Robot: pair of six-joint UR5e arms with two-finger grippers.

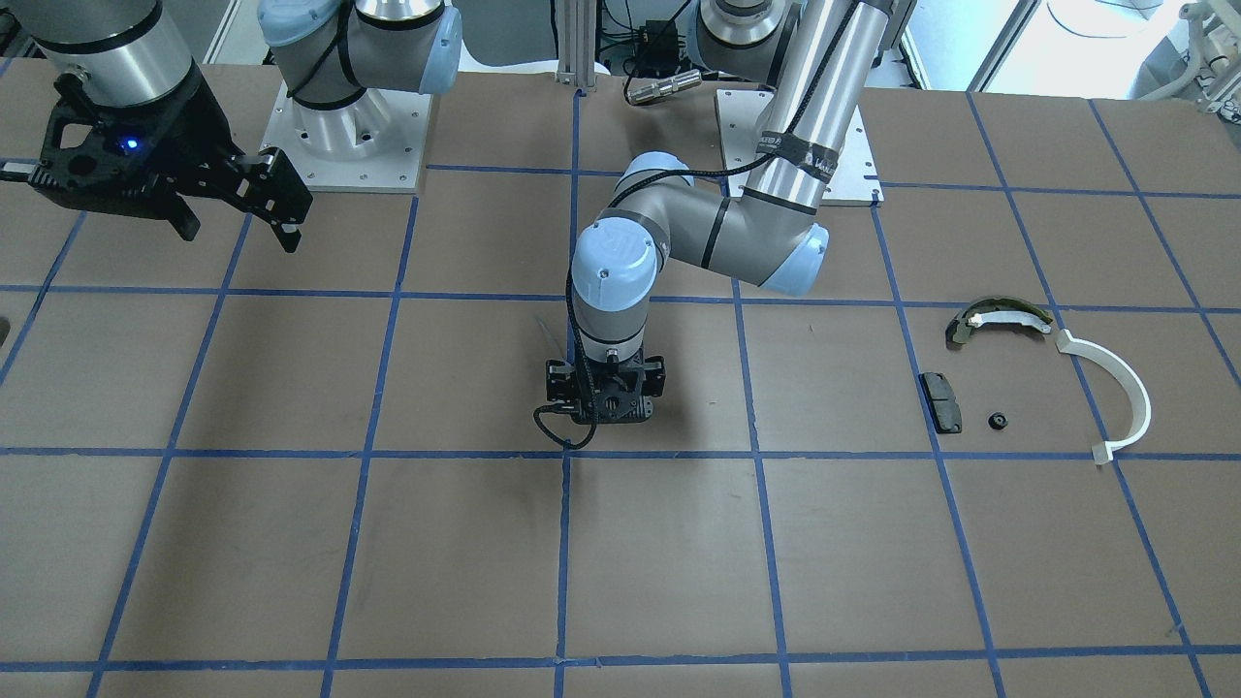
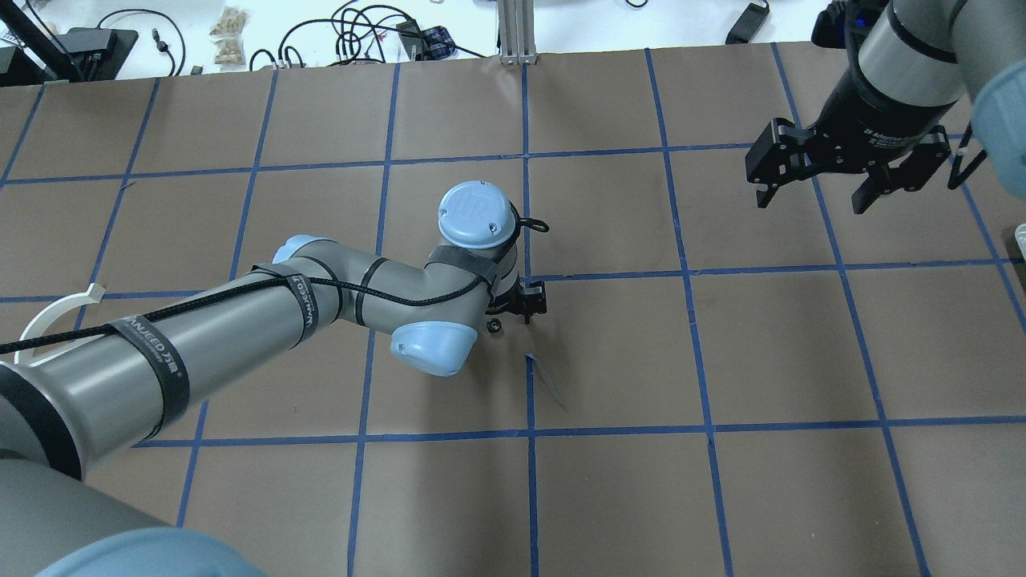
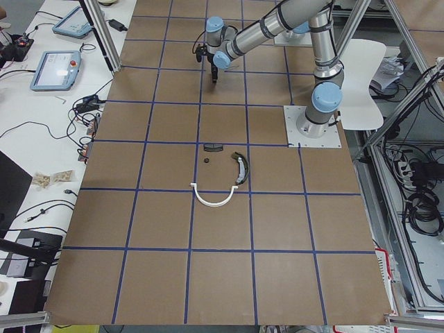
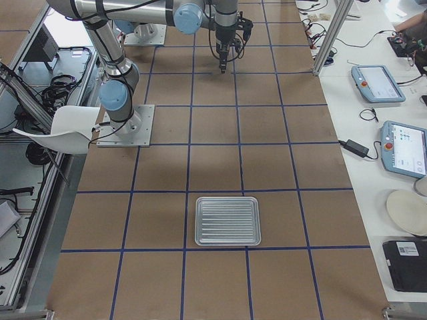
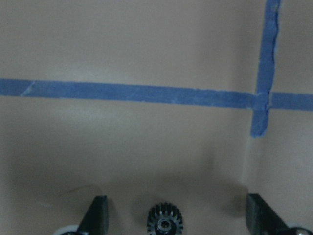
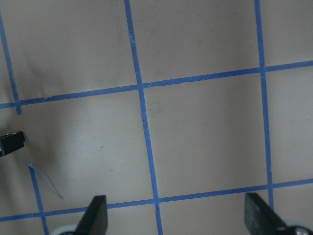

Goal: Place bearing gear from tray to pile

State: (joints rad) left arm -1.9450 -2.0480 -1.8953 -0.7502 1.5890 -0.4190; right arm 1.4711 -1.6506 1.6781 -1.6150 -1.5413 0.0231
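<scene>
The brown paper-covered surface (image 1: 465, 543) is ruled into squares by blue tape. The grey left arm (image 2: 240, 336) reaches to the middle of the surface and points the left gripper (image 5: 176, 200) straight down, close over the paper. Its fingers (image 5: 98, 215) stand wide apart and grip nothing. The right arm (image 2: 906, 56) holds the right gripper (image 2: 809, 204) raised over its own side, also spread wide and holding nothing. A ribbed silver metal tray (image 4: 227, 200) lies toward the robot's right end.

At the left end is the pile: a thin white half-ring arc (image 1: 1145, 409), an olive-and-white curved shoe (image 1: 999, 318) just beside one end of the arc, a small dark rectangular pad (image 1: 941, 401) and a tiny black round part (image 1: 998, 421).

The small dark toothed gear (image 5: 165, 223) lies flat on the paper between the left gripper's fingers. It touches neither finger and is well apart from both tray and pile.
</scene>
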